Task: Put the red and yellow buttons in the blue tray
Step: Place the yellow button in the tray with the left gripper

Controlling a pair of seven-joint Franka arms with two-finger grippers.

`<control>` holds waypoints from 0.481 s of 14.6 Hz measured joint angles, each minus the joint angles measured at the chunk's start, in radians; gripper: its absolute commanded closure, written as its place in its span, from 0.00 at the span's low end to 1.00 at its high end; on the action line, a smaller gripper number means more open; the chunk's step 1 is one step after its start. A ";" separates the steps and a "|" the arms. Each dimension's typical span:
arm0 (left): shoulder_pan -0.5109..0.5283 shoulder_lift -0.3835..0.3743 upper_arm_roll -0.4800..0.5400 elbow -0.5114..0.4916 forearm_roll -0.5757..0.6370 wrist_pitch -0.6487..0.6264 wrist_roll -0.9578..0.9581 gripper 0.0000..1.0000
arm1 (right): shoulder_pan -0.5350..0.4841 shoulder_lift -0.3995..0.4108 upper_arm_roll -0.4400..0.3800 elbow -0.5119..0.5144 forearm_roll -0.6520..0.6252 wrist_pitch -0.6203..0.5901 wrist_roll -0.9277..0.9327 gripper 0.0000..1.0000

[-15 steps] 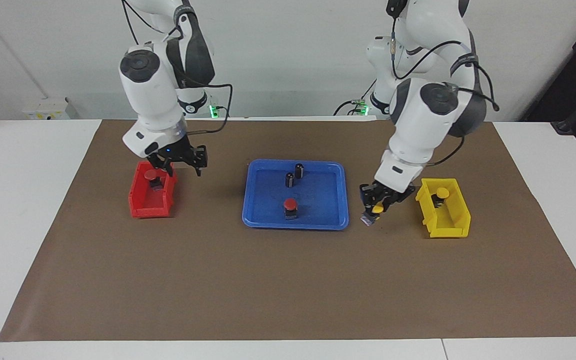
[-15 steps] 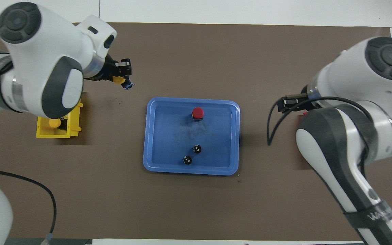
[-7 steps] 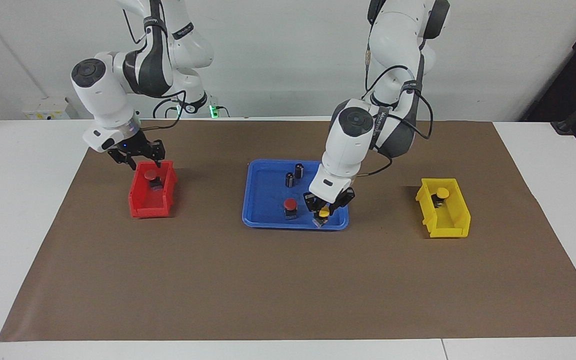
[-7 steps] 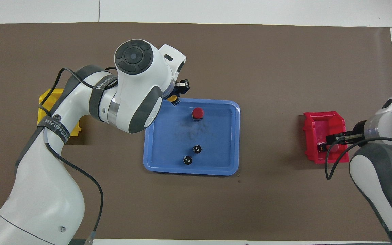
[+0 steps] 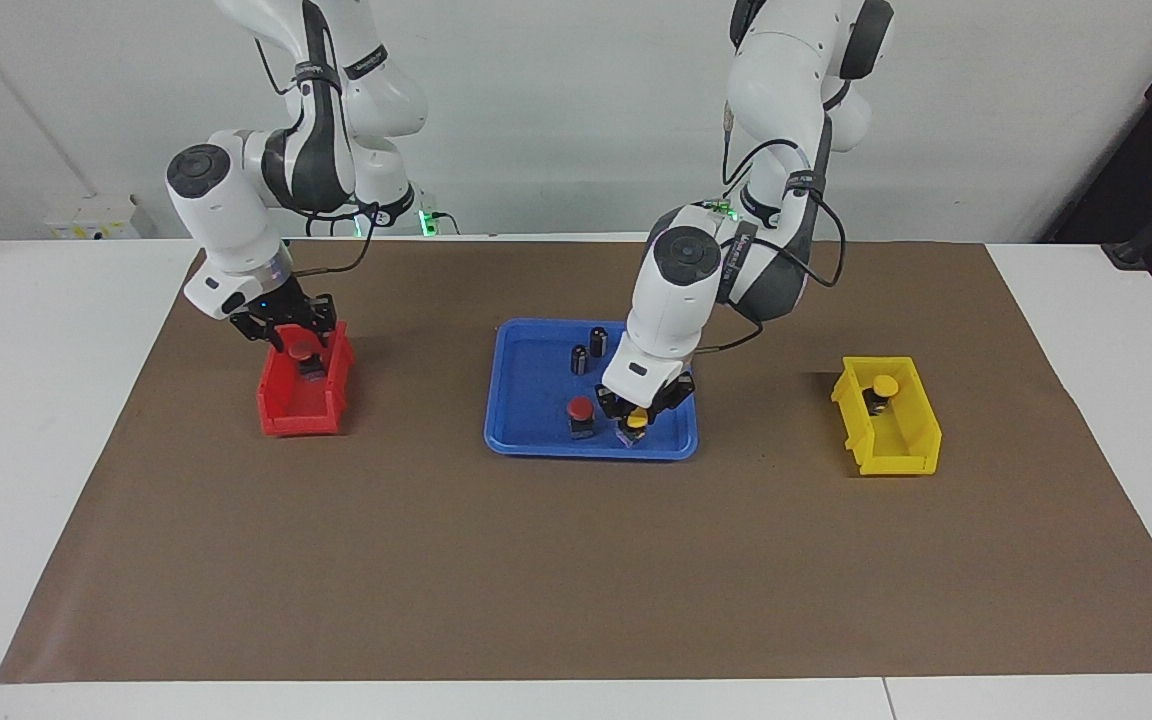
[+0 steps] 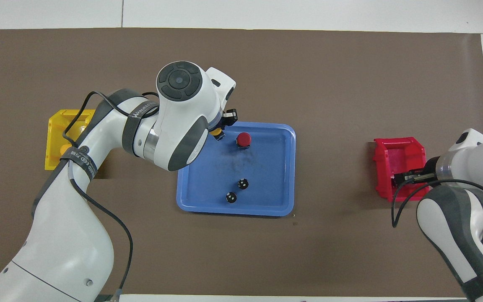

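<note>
Fingers of left gripper pinch a yellow button low over the blue tray, beside the red button already standing in it. Right gripper fingers spread over second red button in red bin. I count one placed; another yellow button sits in yellow bin.

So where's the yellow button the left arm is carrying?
The yellow button sits in the left gripper, low over the blue tray, beside the red button.
</note>
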 measured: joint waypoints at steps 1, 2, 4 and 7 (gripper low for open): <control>-0.003 0.000 0.000 -0.005 0.000 0.000 -0.005 0.99 | -0.010 0.001 0.000 -0.006 0.000 0.009 -0.019 0.32; -0.006 0.000 0.000 -0.007 0.000 0.002 -0.013 0.98 | -0.023 0.004 0.000 -0.010 0.000 0.013 -0.036 0.33; -0.010 0.000 0.000 -0.012 0.000 0.020 -0.022 0.65 | -0.034 0.010 0.000 -0.015 0.000 0.022 -0.047 0.33; -0.010 -0.001 0.000 -0.033 0.000 0.069 -0.024 0.14 | -0.033 0.012 0.002 -0.019 0.000 0.022 -0.047 0.34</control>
